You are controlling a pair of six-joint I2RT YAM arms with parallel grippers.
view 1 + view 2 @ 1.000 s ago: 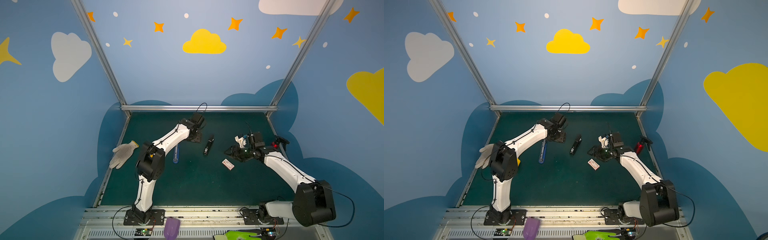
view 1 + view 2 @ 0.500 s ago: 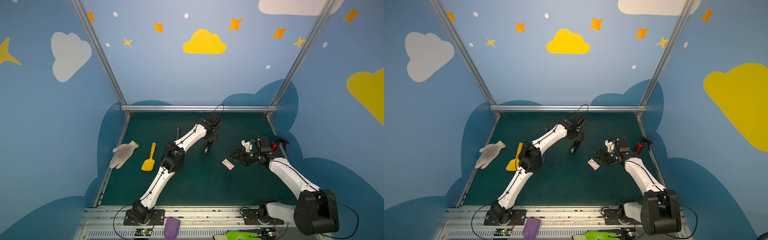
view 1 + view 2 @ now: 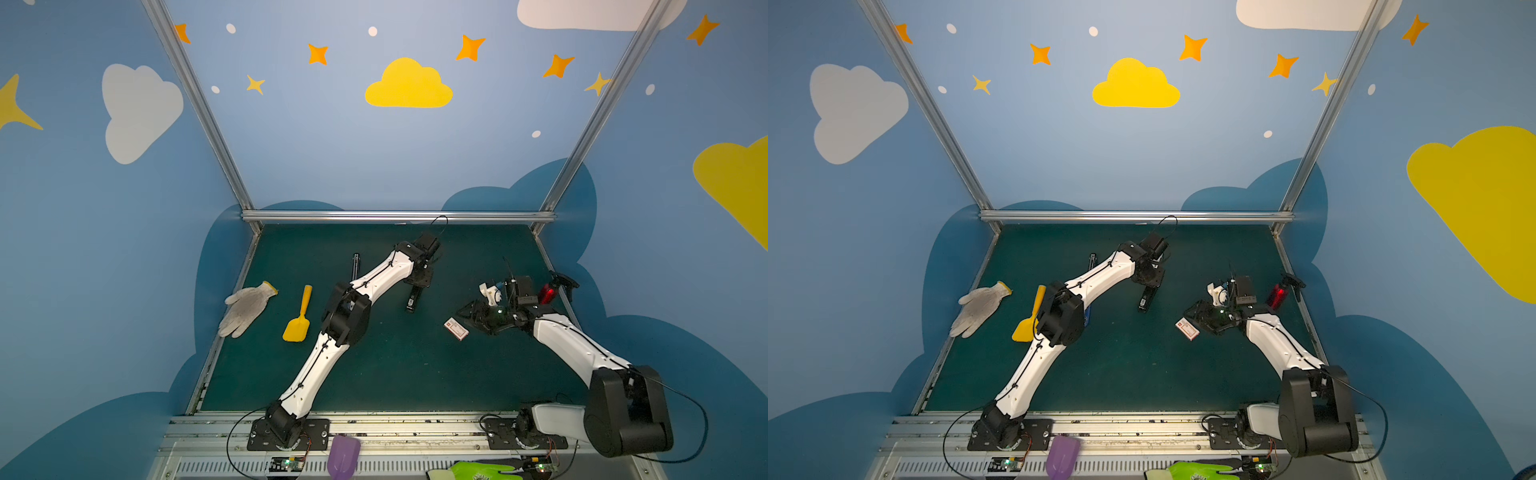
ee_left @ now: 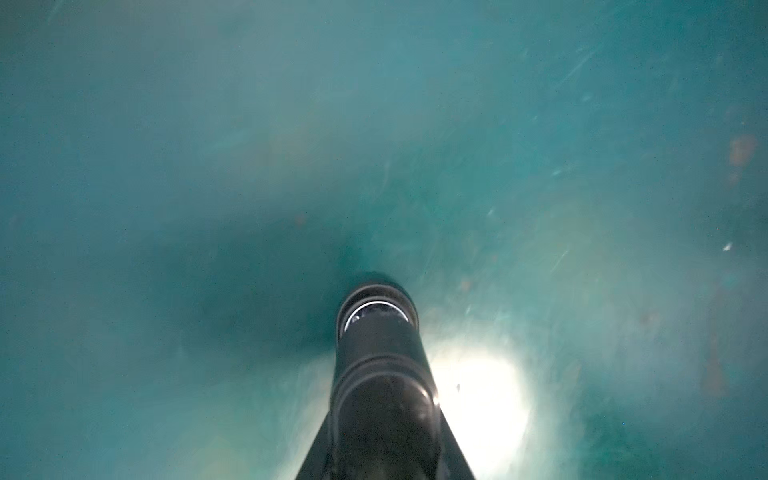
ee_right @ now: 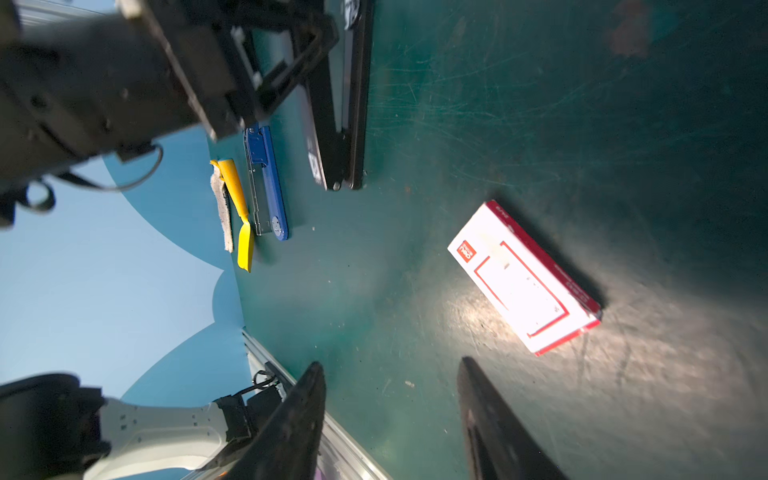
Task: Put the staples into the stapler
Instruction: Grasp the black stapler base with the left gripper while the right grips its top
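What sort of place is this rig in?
Likely a robot lab booth: left arm and right arm bolted to a front rail, green mat, cloud-painted walls on aluminium posts.

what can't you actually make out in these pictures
- staples: none show; the staple box lies closed.
- left gripper: its wrist covers the jaws in both top views, and the left wrist view is blurred, so any grip on the black stapler is unclear.
- blue stapler: the left arm hides part of it in both top views.
- print on the box: too small to read.
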